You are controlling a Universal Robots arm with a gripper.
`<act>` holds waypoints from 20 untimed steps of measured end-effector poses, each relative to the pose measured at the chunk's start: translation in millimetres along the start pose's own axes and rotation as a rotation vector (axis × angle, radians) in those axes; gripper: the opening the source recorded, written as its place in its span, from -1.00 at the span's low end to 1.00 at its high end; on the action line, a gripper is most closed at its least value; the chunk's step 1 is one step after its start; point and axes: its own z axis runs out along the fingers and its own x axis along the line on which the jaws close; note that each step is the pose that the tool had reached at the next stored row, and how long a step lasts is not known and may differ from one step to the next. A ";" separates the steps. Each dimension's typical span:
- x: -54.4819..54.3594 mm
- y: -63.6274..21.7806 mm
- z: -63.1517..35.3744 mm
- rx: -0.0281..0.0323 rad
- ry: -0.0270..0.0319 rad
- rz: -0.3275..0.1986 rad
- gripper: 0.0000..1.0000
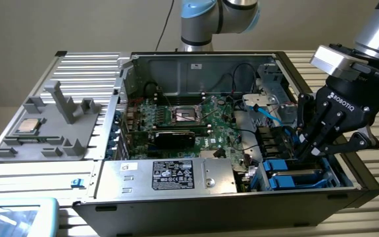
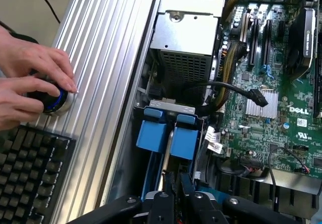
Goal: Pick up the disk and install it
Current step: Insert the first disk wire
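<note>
One open computer case (image 1: pixel 196 74) is lying on its side and taking up most of the slatted metal tabletop (image 1: pixel 77 64), and its crowded interior is leaving little room for error. The silver power supply (image 1: pixel 170 175) is sitting along the case wall nearest the exterior camera, just beside the drive bay. The green motherboard (image 1: pixel 203 123) is spreading across the case floor behind it. The disk (image 1: pixel 295 177), framed in its bright blue carrier, is resting in the drive bay at the case's corner on the exterior view's right, and I cannot tell whether it is fully seated. The gripper (image 1: pixel 306 154) is reaching down into that bay with its fingers drawn close together, and they appear to be pinching the near end of the disk. With so narrow a hold, the carrier could be twisting in the grip and jamming against the bay rails if the push is going in off-line. The gripper's knuckles are also crowding the case wall and could be scraping it. A black cable with a loose connector (image 2: pixel 256 97) is arching over the board near the bay, where a drifting carrier could be snagging it. A person's hand (image 2: pixel 30 83) is resting on a round knob (image 2: pixel 53 100) at the table's edge, well apart from the bay.
</note>
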 end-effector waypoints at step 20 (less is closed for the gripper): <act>-5.3 -5.6 2.8 -0.0308 0.0294 0.006 -0.68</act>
